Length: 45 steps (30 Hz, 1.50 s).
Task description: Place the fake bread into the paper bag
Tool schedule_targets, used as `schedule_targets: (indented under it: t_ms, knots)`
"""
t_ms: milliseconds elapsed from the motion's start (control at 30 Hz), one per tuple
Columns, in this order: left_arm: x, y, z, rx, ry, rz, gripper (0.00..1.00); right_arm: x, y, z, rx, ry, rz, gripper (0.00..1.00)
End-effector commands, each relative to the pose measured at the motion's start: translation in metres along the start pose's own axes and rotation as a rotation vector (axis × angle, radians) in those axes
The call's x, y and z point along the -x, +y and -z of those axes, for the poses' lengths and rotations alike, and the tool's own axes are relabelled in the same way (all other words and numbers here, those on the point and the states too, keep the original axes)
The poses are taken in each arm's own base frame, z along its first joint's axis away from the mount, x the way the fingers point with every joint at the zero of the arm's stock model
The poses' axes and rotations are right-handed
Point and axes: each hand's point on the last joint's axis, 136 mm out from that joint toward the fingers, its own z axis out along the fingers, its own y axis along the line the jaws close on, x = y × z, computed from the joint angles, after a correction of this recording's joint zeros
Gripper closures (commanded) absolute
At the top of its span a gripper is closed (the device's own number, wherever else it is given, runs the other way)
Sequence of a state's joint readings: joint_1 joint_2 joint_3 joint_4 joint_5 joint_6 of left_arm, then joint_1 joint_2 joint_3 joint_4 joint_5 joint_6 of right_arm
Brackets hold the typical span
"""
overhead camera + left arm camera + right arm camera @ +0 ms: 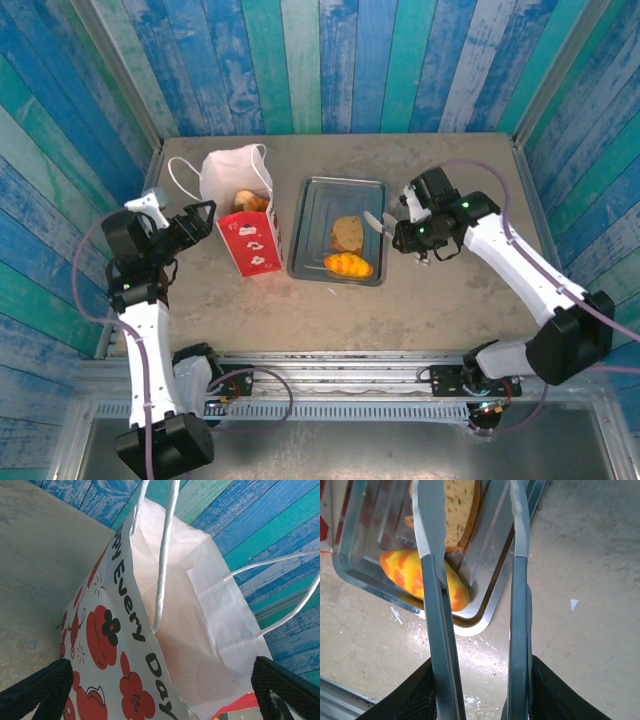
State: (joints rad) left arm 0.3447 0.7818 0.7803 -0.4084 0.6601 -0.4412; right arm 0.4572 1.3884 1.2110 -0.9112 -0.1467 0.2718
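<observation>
The right gripper [481, 692] was clenched on a pair of tongs [434, 605], whose two arms stood apart. One arm hung over an orange-striped roll [412, 575]. The other ran along the right rim of the tray [495, 555], with bare table [440, 300] beyond it. The roll lay against the tray's near rim, close to its rounded corner. A brown slice [457, 505] sat just behind it, nearer the tray's middle. The tray's left half was bare metal. Open tabletop stretched to the right of the tray and in front of it.

Across the table, the left gripper [203, 222] had its jaws spread wide at the left side of the bag [210, 605]. Whether they touched the paper could not be told. The bag stood upright with its mouth open and its cord handles [162, 555] loose, and golden bread [250, 202] was already inside. It stood just beside the tray's left rim, with only a narrow strip of table between them. Blue and green plank walls [320, 60] closed in the back and both sides.
</observation>
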Motion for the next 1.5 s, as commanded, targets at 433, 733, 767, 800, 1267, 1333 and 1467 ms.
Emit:
schedule_targets:
  t_ms: [433, 733, 767, 800, 1267, 1333, 1467]
  knots:
    - [-0.002, 0.0, 0.001, -0.003, -0.005, -0.032, 0.05, 0.009, 0.01, -0.054, 0.101, 0.126, 0.0, 0.56]
    - [-0.003, 0.002, 0.001, 0.009, -0.003, -0.038, 0.06, 0.009, 0.013, -0.063, 0.118, 0.151, -0.003, 0.59]
    - [-0.003, 0.001, 0.001, 0.007, -0.002, -0.039, 0.06, 0.01, 0.013, -0.062, 0.118, 0.148, -0.001, 0.6]
    - [-0.002, 0.001, 0.001, 0.008, -0.004, -0.039, 0.06, 0.01, 0.013, -0.06, 0.118, 0.144, -0.002, 0.6]
    - [-0.001, 0.001, 0.001, 0.011, -0.007, -0.044, 0.06, 0.015, 0.016, -0.065, 0.13, 0.16, 0.004, 0.6]
    - [0.0, 0.001, 0.002, 0.014, -0.008, -0.045, 0.06, 0.013, 0.015, -0.066, 0.123, 0.169, 0.004, 0.61]
    - [0.001, 0.002, 0.002, 0.017, -0.01, -0.046, 0.06, 0.014, 0.014, -0.065, 0.119, 0.168, 0.006, 0.66]
